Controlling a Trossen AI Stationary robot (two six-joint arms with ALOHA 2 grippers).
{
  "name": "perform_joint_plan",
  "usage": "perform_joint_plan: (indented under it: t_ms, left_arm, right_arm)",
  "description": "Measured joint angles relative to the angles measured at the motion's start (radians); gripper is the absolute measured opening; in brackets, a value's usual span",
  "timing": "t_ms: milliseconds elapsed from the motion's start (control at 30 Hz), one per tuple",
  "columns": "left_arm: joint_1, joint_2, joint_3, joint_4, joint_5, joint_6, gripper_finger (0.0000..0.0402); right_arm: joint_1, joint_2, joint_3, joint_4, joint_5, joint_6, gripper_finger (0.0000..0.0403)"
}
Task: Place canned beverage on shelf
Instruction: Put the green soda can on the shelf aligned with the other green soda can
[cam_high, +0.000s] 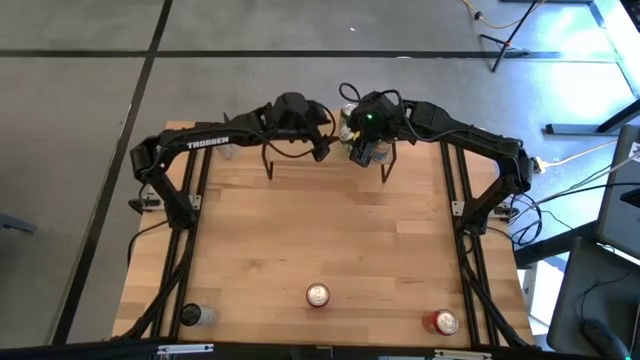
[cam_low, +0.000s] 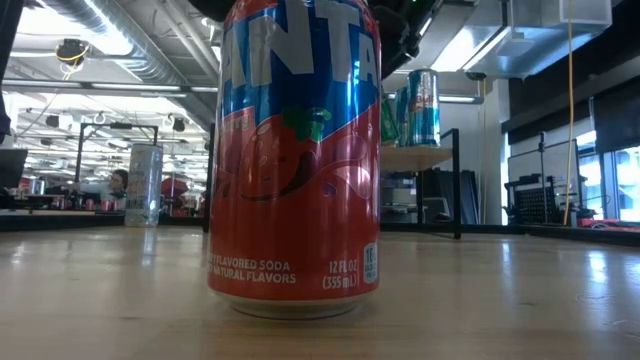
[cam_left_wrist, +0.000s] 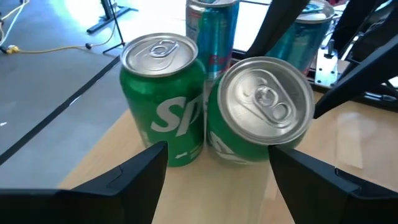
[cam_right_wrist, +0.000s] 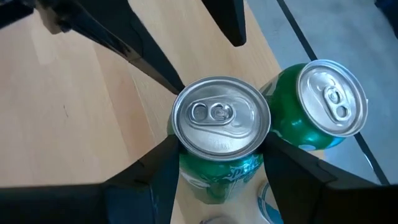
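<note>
Clamped around the upper wall of a green can, my right gripper sits over the shelf at the far edge of the surface, its fingers pressed against opposite sides just under the rim. That can stands on the light wood plank, beside a second green can that stands upright. My left gripper hangs open just beside this cluster, gripping nothing. A Fanta can and other cans wait near the front edge. I judge this can rigid while sealed, moderately heavy if full, with a smooth painted wall that could slip or dent under hard squeezing; mid-to-upper body is the sensible hold. Releasing carelessly could nudge the upright neighbour, which looks settled
</note>
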Motion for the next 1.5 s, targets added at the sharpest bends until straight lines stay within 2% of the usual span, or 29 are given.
perform_joint_plan:
  t_ms: [433, 667, 833, 967, 1133, 1333, 1500]
  left_arm:
    - [-0.024, -0.064, 0.006, 0.007, 0.009, -0.006, 0.0284]
    - [-0.011, -0.078, 0.003, -0.148, -0.013, -0.003, 0.0284]
    - [-0.012, -0.079, 0.003, -0.246, -0.01, 0.024, 0.0284]
    - [-0.026, -0.078, 0.003, -0.307, 0.035, 0.026, 0.0284]
    - [-0.086, -0.091, 0.0, -0.366, 0.019, 0.013, 0.0284]
    - [-0.164, -0.161, 0.001, -0.4, -0.001, -0.055, 0.0284]
    - [-0.235, -0.202, 0.001, -0.514, -0.041, -0.123, 0.0284]
  right_arm:
    - [0.001, 0.009, -0.005, 0.003, -0.049, 0.028, 0.0204]
    - [0.0, 0.008, -0.005, 0.003, -0.032, 0.027, 0.0204]
    - [0.0, 0.008, -0.004, 0.003, -0.058, -0.012, 0.0204]
    - [0.002, 0.007, -0.003, -0.023, -0.159, -0.028, 0.021]
    - [0.085, 0.0, -0.003, -0.09, -0.267, -0.026, 0.025]
    - [0.246, -0.002, -0.002, -0.153, -0.271, -0.005, 0.0304]
    - [0.34, 0.004, -0.073, -0.216, -0.273, 0.086, 0.0321]
